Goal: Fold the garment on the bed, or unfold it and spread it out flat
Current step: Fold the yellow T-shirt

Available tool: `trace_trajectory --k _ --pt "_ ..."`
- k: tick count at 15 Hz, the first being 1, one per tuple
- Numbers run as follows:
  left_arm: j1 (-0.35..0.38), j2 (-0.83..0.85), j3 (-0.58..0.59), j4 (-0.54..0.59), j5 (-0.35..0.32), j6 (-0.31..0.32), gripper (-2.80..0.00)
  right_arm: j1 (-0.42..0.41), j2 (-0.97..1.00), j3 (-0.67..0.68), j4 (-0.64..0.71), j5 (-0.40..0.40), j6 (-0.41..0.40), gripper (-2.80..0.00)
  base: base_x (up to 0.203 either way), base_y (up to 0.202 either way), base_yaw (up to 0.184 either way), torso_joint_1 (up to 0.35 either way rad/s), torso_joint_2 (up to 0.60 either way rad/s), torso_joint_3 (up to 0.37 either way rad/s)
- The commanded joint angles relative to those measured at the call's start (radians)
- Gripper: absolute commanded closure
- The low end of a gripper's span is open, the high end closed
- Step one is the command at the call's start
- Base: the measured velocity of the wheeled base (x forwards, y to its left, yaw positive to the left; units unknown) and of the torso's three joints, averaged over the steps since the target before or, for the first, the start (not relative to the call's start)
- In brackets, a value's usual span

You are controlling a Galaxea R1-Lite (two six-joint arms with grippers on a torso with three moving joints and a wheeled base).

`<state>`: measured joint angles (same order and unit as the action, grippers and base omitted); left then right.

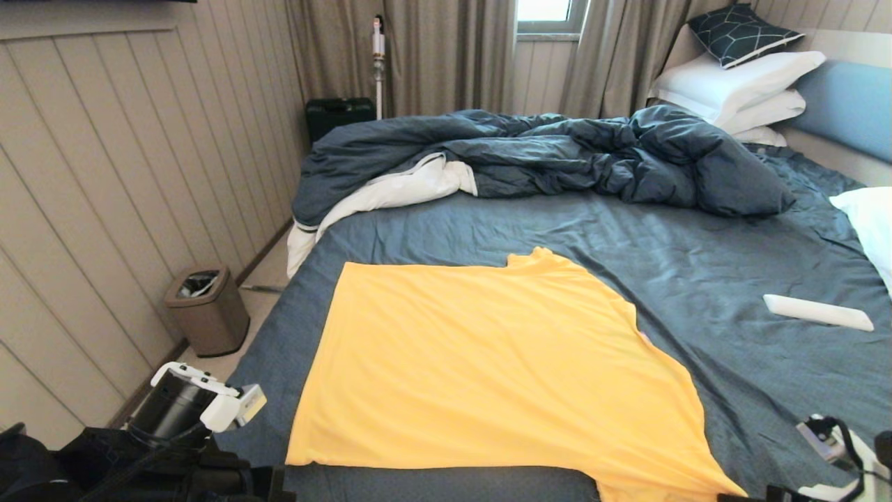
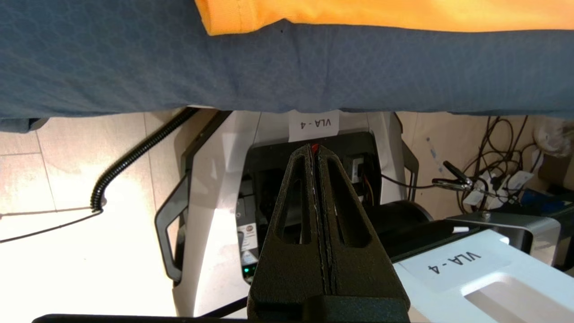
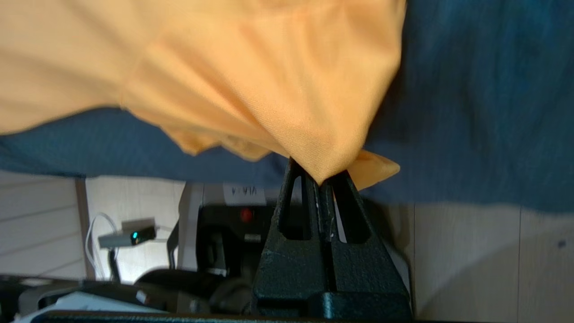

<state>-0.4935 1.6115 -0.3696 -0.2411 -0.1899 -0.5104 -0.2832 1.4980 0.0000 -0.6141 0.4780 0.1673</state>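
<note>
The yellow garment (image 1: pixel 488 369) lies mostly flat on the near half of the bed (image 1: pixel 697 279), with its collar toward the right. Its near right corner hangs past the bed's front edge. There my right gripper (image 3: pixel 320 179) is shut on a pinch of the garment (image 3: pixel 251 80), just off the sheet's (image 3: pixel 471 89) edge. My left gripper (image 2: pixel 315 150) is shut on nothing, low in front of the bed and pointing at the robot's base. The garment's near left corner (image 2: pixel 381 13) rests on the sheet (image 2: pixel 224 67) above it. The head view shows only the arms' wrists at the bottom corners.
A rumpled dark blue duvet (image 1: pixel 557 153) fills the far side of the bed. White pillows (image 1: pixel 739 84) and a patterned cushion (image 1: pixel 742 33) are stacked at the far right. A flat white object (image 1: pixel 817 312) lies on the sheet at right. A brown bin (image 1: pixel 207 309) stands by the left wall.
</note>
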Motion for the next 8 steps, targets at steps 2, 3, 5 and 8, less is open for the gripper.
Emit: trace_trajectory --k 2,3,5,8 --pt "-0.012 -0.019 0.003 0.020 -0.001 -0.002 0.00 0.000 -0.126 -0.038 0.193 0.002 0.000 0.00 0.000 0.000 0.000 0.000 0.00 0.000" --pt "-0.014 -0.031 -0.002 0.044 -0.002 0.000 0.00 0.001 -0.165 -0.078 0.306 0.001 -0.001 0.00 0.000 0.000 0.000 0.000 0.00 0.000" --pt "-0.021 -0.061 -0.018 0.093 -0.002 0.002 0.00 0.005 -0.240 -0.184 0.560 -0.001 -0.015 0.00 0.000 0.000 0.000 0.000 0.00 0.000" --pt "-0.022 -0.075 -0.025 0.112 -0.002 0.003 0.00 0.000 -0.282 -0.257 0.698 -0.004 -0.069 0.00 0.000 0.000 0.000 0.000 0.00 0.000"
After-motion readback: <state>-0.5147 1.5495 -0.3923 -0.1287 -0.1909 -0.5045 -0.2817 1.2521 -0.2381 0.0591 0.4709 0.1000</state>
